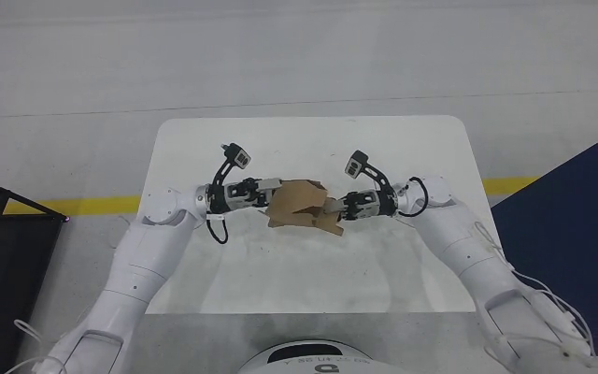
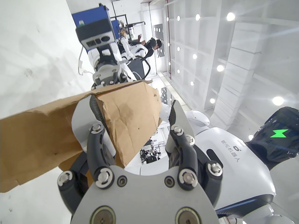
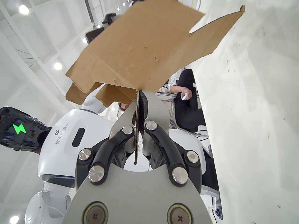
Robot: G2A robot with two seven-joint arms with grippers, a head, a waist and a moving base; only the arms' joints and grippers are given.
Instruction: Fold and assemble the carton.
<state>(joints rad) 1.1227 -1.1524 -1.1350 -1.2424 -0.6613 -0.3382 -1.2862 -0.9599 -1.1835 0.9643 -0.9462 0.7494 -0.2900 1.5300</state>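
Half-folded brown carton [image 1: 297, 204] over the centre of the white surface [image 1: 308, 271], left gripper [image 1: 268, 194] at its 9 o'clock, right gripper [image 1: 338, 208] at 3. The wrist views add that the right gripper pinches a panel edge and the left gripper's jaws stand spread, one behind a flap. A yellow floor stripe [image 1: 93, 204] lies beyond the surface's 9 o'clock edge.

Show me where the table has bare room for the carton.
Bare: far strip of the table beyond the carton, and the near strip between carton and robot-side edge. Crowded: the middle band, where left tool and right tool flank it.
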